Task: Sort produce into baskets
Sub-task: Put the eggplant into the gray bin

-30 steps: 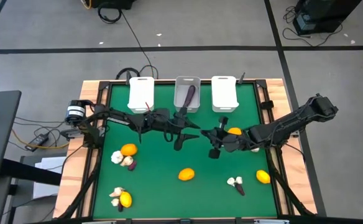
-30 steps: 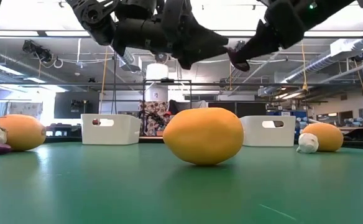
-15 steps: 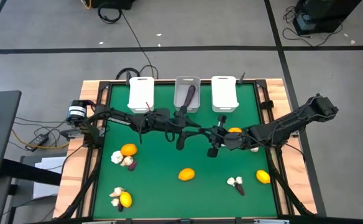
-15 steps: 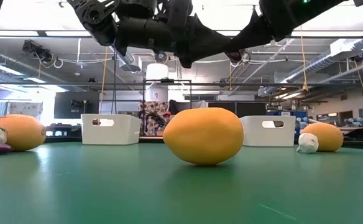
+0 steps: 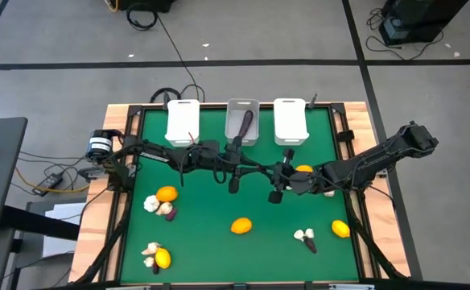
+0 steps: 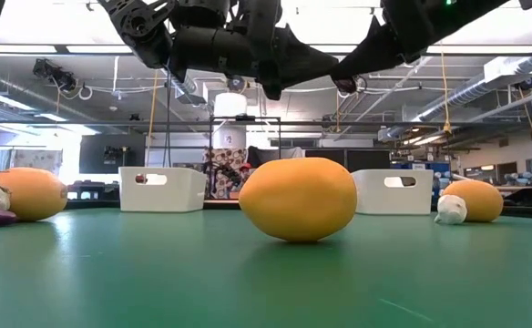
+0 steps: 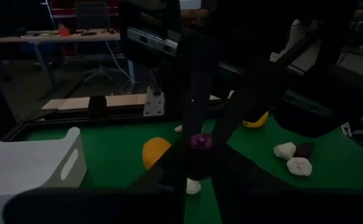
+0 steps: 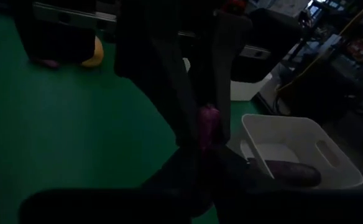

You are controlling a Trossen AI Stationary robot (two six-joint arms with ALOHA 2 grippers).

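Seen from above, the left claw (image 5: 253, 170) and right claw (image 5: 278, 179) meet tip to tip over the middle of the table (image 5: 203, 209), and whatever lies between them is hidden. The left wrist view shows it: a small purple eggplant (image 7: 200, 142), pinched in the left claw (whether the right claw grips it too, I cannot tell), held in the air short of the baskets (image 5: 243, 101).

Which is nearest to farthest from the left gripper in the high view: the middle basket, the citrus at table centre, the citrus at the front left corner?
From the left gripper:
1. Middle basket, behind it.
2. Centre citrus, in front.
3. Front-left citrus, at the corner.
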